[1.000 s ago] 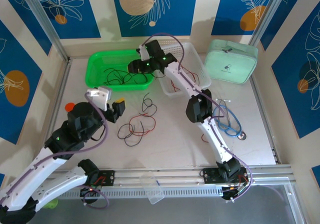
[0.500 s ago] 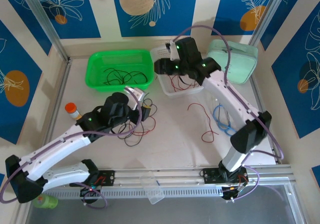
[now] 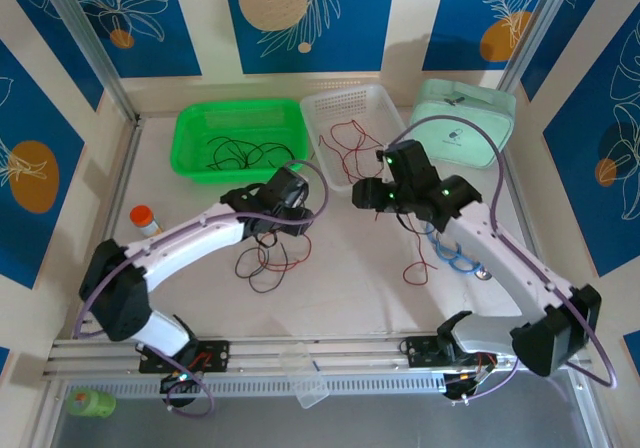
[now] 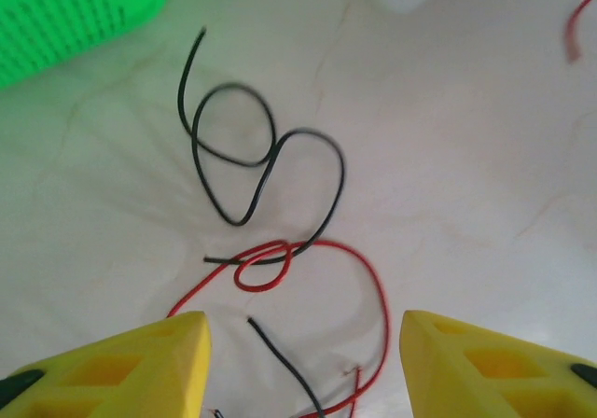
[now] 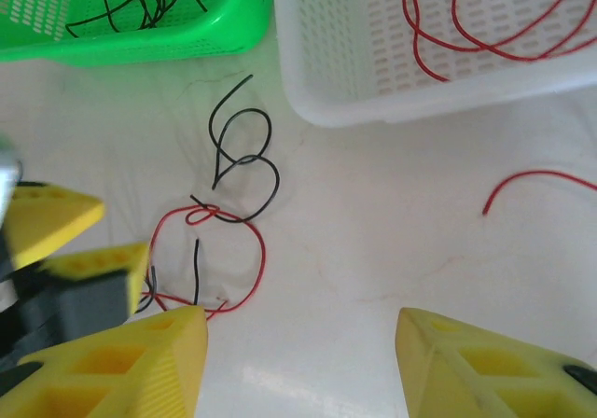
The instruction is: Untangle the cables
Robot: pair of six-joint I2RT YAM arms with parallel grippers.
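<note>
Mid-table [image 3: 340, 288], on the near side of the green basket [image 3: 240, 108], lay the cables [image 4: 280, 248] left to sort. A black wire [image 4: 341, 171] curled in two loops, its lower run crossing a small knot-like loop in a red wire [image 4: 383, 297]. A short black piece [image 4: 280, 357] poked up inside the red arc. Left claw [image 4: 303, 329] hung right over this heap, fingers part open, nothing between them but table. Right claw [image 5: 300, 320] hovered close by, likewise part open and empty, the heap ahead-left of it and a stray red piece [image 5: 527, 174] lying apart on its other side. Black wires sat in the green basket and red ones in the white basket [image 5: 373, 110], so sorting looked partly done. Judged step: left claw picking one strand out of the knot. To do it well, go for the black wire's free upper loop, well away from the red crossing. Come down straight with fingers astride one strand only, pinch low against the table, and lift slowly so the red slides off. If the red rides up too, the right claw could pin it. Thin wire: easy to miss, or to grab two.
</note>
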